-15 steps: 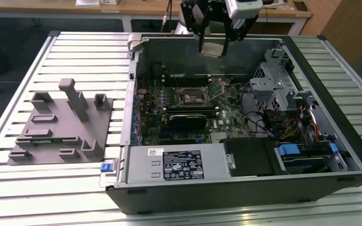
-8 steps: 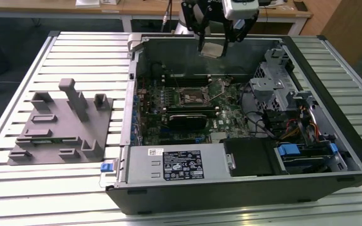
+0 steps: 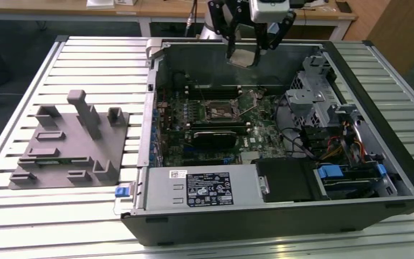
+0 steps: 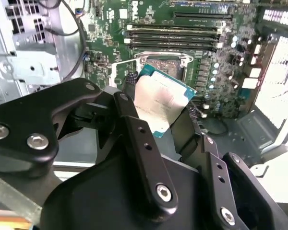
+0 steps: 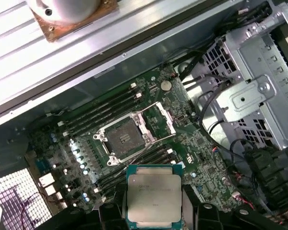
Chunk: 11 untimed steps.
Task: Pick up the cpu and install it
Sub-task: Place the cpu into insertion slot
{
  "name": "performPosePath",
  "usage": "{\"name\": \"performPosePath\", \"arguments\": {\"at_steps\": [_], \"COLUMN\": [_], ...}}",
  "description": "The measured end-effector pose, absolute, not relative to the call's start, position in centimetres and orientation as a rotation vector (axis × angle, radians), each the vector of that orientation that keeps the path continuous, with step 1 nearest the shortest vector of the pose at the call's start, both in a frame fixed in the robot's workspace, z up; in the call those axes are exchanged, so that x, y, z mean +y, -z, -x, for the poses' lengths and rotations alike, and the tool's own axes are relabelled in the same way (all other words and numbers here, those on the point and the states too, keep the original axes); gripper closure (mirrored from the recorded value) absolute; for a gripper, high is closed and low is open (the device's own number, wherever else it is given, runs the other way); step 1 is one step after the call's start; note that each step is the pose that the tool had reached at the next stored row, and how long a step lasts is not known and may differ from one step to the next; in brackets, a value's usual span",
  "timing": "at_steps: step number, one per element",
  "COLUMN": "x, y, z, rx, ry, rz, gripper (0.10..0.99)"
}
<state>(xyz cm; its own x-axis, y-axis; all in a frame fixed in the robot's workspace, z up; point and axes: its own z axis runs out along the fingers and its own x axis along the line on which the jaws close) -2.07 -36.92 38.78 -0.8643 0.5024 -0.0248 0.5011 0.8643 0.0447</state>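
Note:
The cpu point(image 3: 241, 55), a small square chip with a pale silver top and a green edge, hangs above the far side of the open computer case. My gripper point(image 3: 245, 49) is shut on it, one black finger on each side. In both wrist views the cpu point(image 4: 161, 103) point(image 5: 153, 196) sits between the black fingers point(image 4: 139, 139) point(image 5: 116, 211). Below it on the motherboard, the black square socket point(image 3: 218, 111) point(image 4: 165, 64) point(image 5: 125, 139) lies open inside its metal frame, with nothing in it. The chip is well above the board and a little toward the case's far wall from the socket.
The case point(image 3: 279, 226) lies on its side on a slatted metal table point(image 3: 49, 216). A white-labelled metal box point(image 3: 200, 186) fills the near side and a drive cage point(image 3: 322, 91) stands at the exterior view's right. A grey fixture point(image 3: 70, 143) rests left of the case.

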Motion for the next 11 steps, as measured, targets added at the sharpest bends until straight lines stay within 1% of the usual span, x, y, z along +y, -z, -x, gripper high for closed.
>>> {"name": "performPosePath", "arguments": {"at_steps": [11], "x": [-36.92], "y": [-38.47], "z": [2.09], "rx": [2.903], "ry": [-0.051], "rz": [-1.093], "gripper": [0.545]}}
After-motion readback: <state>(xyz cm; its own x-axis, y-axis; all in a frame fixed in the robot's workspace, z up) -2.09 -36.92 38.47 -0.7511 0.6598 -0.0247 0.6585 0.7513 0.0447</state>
